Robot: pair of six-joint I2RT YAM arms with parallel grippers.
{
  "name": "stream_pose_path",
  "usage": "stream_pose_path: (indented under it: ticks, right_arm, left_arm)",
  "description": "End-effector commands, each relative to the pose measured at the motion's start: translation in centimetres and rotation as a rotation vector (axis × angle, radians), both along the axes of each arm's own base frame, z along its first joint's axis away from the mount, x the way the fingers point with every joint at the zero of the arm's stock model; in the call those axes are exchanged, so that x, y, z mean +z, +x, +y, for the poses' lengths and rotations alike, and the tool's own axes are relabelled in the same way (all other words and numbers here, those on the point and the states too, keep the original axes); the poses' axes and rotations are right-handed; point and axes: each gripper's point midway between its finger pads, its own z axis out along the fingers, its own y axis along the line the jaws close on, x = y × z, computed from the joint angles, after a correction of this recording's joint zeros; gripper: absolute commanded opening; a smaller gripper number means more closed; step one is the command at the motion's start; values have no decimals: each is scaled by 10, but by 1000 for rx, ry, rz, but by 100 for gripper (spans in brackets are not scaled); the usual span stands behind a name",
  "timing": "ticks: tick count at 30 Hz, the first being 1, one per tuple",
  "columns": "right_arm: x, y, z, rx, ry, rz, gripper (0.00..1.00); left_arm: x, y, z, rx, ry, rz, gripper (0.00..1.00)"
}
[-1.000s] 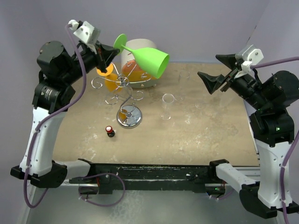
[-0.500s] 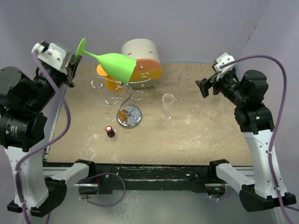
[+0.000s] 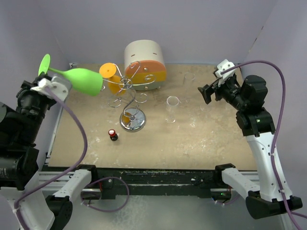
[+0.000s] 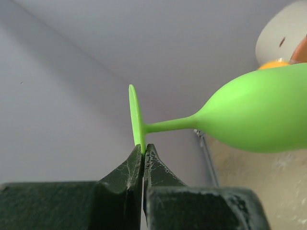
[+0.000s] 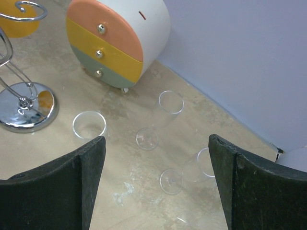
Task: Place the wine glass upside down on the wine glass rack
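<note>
While left gripper [image 4: 143,149] clamps the foot rim of a bright green plastic wine glass [image 4: 254,117], right gripper [image 5: 156,139] hangs wide open, empty, clear stemmed glasses [image 5: 160,117] below it.

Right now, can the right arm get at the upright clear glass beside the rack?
Probably yes: the right gripper is open and empty, the clear glass stands apart from the rack, and nothing blocks the way.

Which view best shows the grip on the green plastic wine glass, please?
The left wrist view: the left gripper pinches the green wine glass by its foot's edge. Top external shows it small, sideways; right wrist misses it.
</note>
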Motion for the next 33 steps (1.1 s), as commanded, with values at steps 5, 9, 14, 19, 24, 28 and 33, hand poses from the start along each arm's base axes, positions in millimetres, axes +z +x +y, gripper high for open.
stream_pose_path:
  ticks: [5, 9, 14, 19, 24, 28, 33]
  right_arm:
    - [7, 1, 5, 32, 3, -46, 89]
    - [3, 2, 5, 33, 2, -39, 89]
    - [-2, 3, 6, 41, 1, -26, 89]
    - [-4, 4, 6, 41, -1, -23, 89]
    - [-6, 3, 7, 53, -3, -24, 89]
    - [-7, 3, 8, 59, -2, -21, 89]
    - [-10, 3, 7, 57, -6, -18, 89]
  left_arm:
    - [-93, 36, 18, 29, 469, 312, 0]
    - [-115, 48, 3, -82, 584, 360, 0]
    - [-127, 55, -28, -263, 658, 349, 0]
    - [-139, 57, -57, -442, 709, 336, 0]
    - [-148, 62, -79, -571, 750, 320, 0]
    - [-153, 70, -87, -625, 788, 315, 0]
    - [-158, 80, -96, -670, 824, 305, 0]
